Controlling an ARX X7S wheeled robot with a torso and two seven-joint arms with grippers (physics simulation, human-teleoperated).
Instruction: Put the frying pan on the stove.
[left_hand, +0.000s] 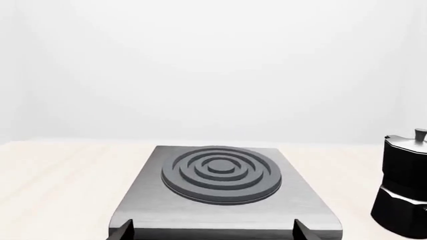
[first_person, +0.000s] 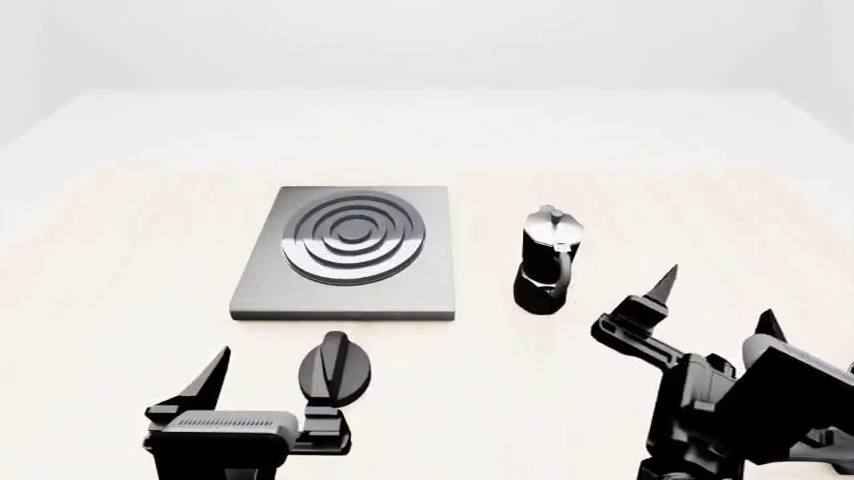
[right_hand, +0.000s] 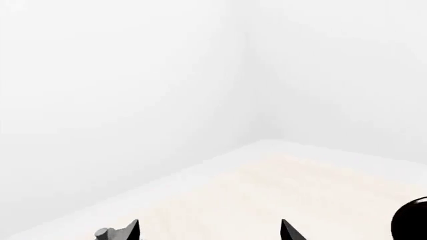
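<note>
Black two-arm robot with pointed gripper fingers

The left gripper (first_person: 267, 375) has a boxy black body with a grey ribbed panel and tapered, spike-like fingers (first_person: 211, 375); the right gripper (first_person: 714, 300) is glossy black, angular, with a grey-edged housing behind it.

We see the flat square grey metal stove (first_person: 350, 253) lying level on the pale table (first_person: 120, 260), dark concentric-ring burner (first_person: 352, 238) bare; frying pan partly visible at the right edge.
</note>
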